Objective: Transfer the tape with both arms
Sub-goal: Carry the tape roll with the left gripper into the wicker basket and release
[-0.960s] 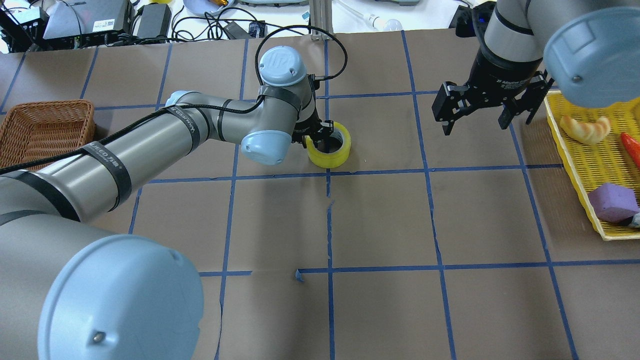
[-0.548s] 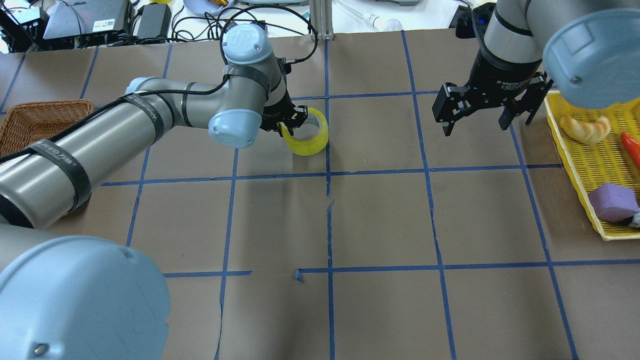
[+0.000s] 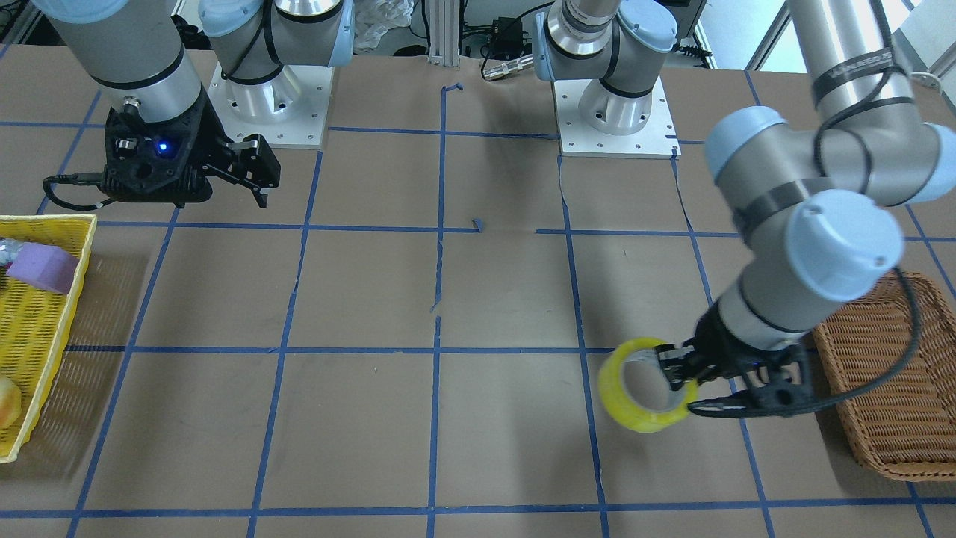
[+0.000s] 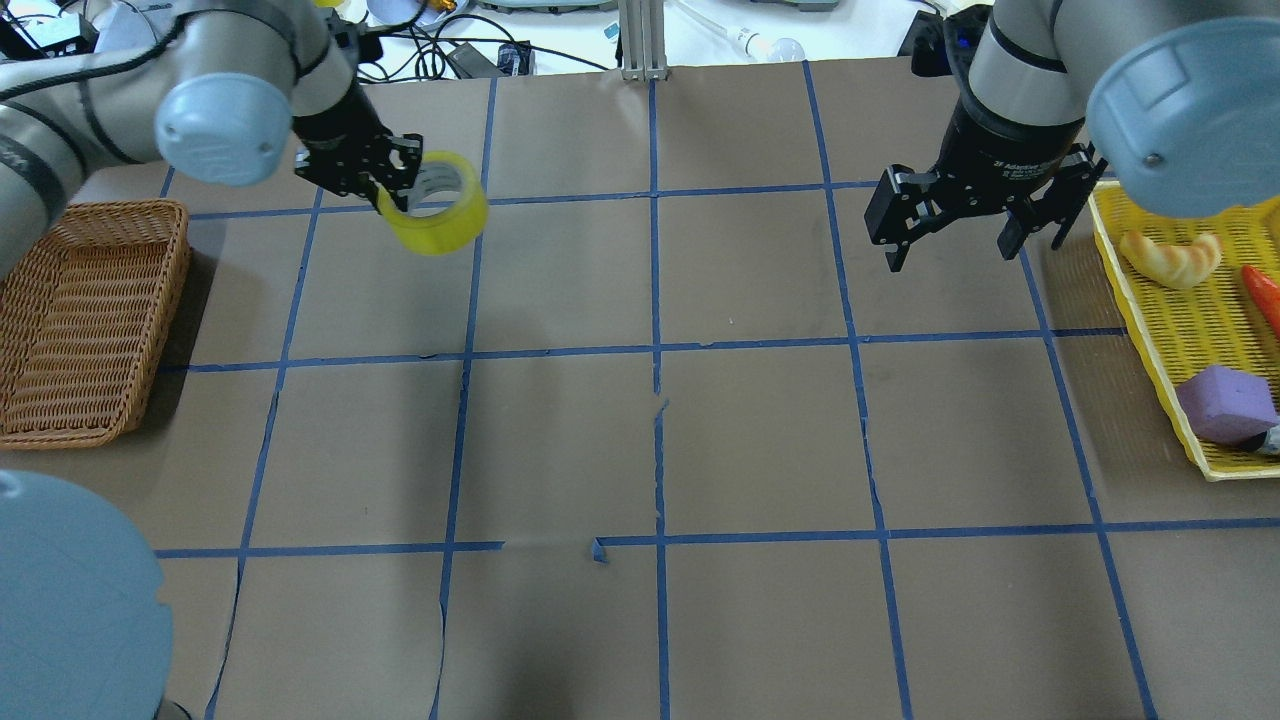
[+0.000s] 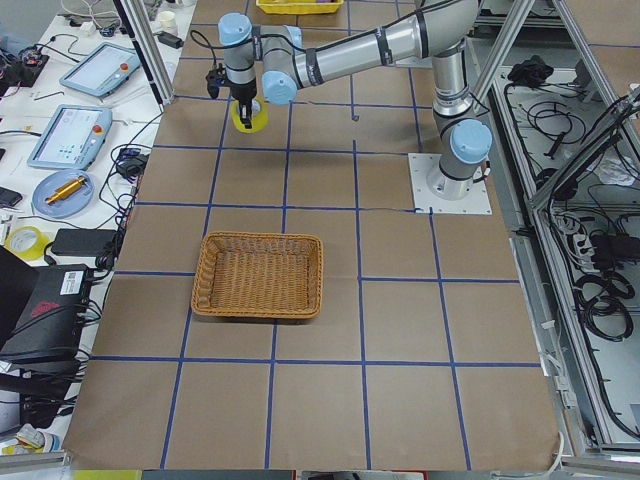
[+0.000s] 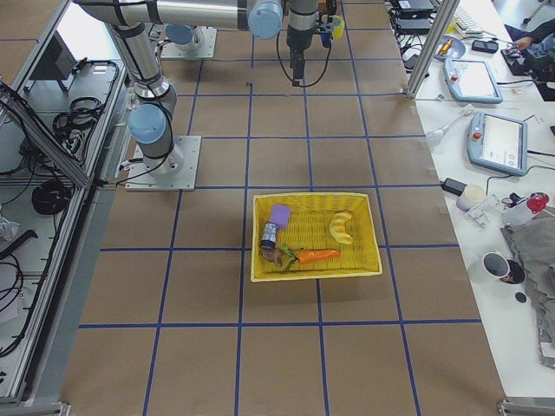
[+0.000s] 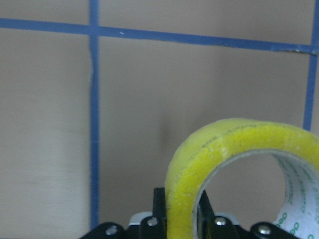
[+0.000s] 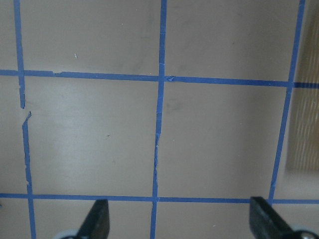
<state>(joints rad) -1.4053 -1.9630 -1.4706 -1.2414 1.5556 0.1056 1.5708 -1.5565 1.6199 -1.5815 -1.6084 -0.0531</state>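
Gridded table (image 4: 760,440): wicker basket (image 4: 110,210) near tape (image 4: 440,230).

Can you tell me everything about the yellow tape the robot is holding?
The tape is a wide, bright yellow ring. It looks glossy, and its whitish inside has small green print on it. The left gripper holds it. The black fingers pinch one side of the ring's wall, one inside the hole and one outside. The tape hangs tilted in the air above the brown table, and only the fingers touch it.
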